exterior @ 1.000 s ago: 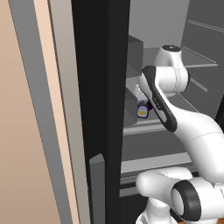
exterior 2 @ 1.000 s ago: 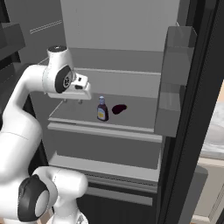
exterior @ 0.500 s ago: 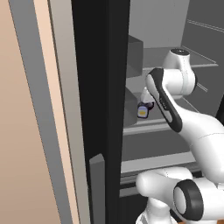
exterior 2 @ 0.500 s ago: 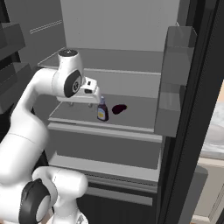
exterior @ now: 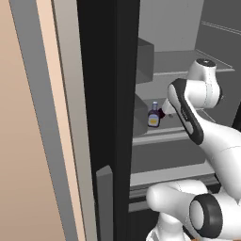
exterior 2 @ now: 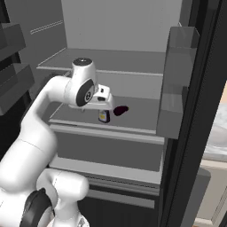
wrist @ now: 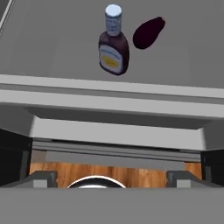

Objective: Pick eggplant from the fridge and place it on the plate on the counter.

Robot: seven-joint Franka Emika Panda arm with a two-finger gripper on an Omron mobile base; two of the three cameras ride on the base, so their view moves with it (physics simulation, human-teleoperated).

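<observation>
The arm is reaching forward into the open fridge (exterior 2: 133,26), its upper link rising from the base and its forearm bending down toward the middle shelf (exterior 2: 137,116). In the right base view the wrist is sitting above the shelf's front left area, and the gripper (exterior 2: 103,103) is pointing down and forward, hanging just in front of the bottle (exterior 2: 104,116) and partly covering it. In the left base view the forearm is crossing in front of the shelf, and the hand is hiding behind the dark elbow cover; the bottle (exterior: 154,116) is showing just left of that cover.

The eggplant (exterior 2: 120,110) is lying on the middle shelf, just beside the bottle and on its right in the right base view, apart from the gripper. The left base view is showing only a dark sliver of the eggplant (exterior: 161,113) behind the bottle.

The hand view is looking down across the shelf edge. Here the bottle (wrist: 113,48) is standing upright with a white cap and yellow label, and the eggplant (wrist: 148,33) is lying tilted to its upper right, not touching it. The fingers are sitting wide apart at the bottom corners of this view, gripping nothing. A strip of wooden floor (wrist: 131,175) is showing below the shelves.

A door bin (exterior 2: 177,84) is hanging at the right in the right base view.
</observation>
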